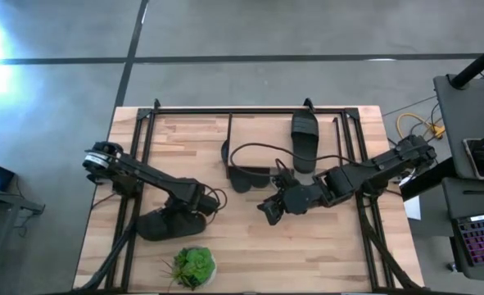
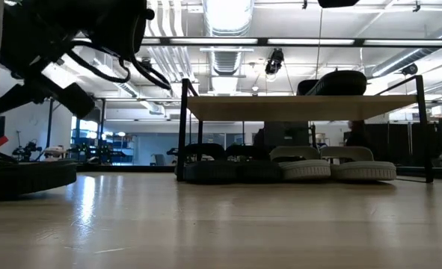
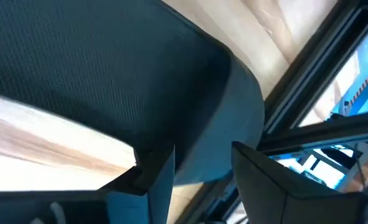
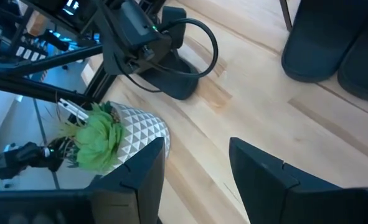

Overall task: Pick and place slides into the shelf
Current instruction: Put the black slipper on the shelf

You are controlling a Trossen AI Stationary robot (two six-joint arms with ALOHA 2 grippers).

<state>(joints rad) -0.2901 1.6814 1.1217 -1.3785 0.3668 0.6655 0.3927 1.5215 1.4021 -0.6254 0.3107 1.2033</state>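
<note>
One black open-toe slide [image 1: 305, 141] lies flat on the light wooden top board of the low black-legged shelf [image 1: 258, 131] in the upper centre of the high view, while the low view shows darker and light grey pairs [image 2: 333, 166] parked under it. Your left gripper [image 1: 199, 199], lower left, straddles another dark slide [image 1: 169, 223] with fingers spread, apparently to lift it. Your right gripper [image 1: 272, 210], centre frame, hangs open and empty, probably waiting its turn.
</note>
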